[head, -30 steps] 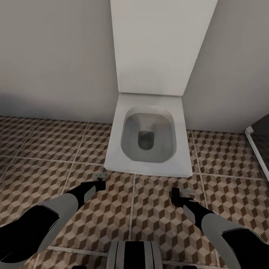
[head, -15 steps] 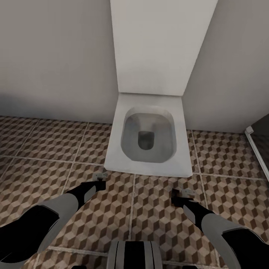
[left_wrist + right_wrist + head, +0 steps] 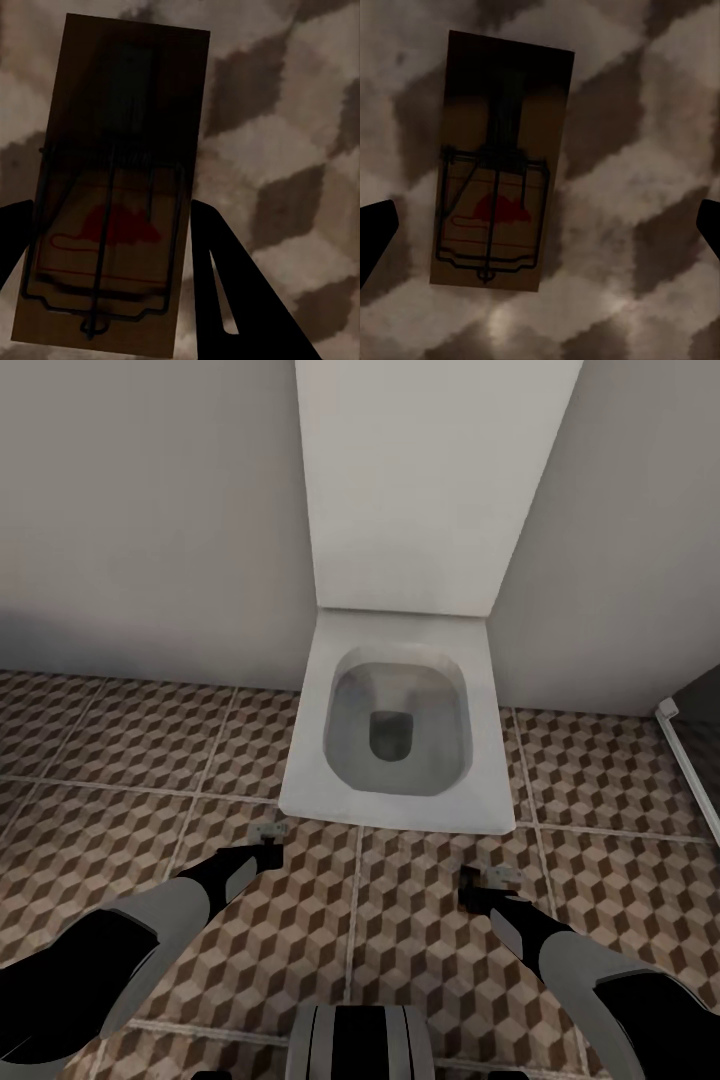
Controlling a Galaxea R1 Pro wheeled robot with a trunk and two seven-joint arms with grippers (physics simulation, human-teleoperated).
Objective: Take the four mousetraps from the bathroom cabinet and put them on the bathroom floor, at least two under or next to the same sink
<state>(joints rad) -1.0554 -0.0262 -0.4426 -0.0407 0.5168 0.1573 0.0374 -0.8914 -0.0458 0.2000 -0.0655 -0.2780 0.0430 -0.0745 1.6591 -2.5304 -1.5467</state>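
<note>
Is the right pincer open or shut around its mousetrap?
Open: the right pincer has its fingers spread wide, apart from the mousetrap lying flat on the floor tiles.

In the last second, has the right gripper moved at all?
No. In the head view the right gripper sits at the same spot over the bathroom floor, just in front of the toilet, whose front edge has not shifted in view either.

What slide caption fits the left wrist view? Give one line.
Left gripper closed on a mousetrap above the patterned floor tiles.
</note>
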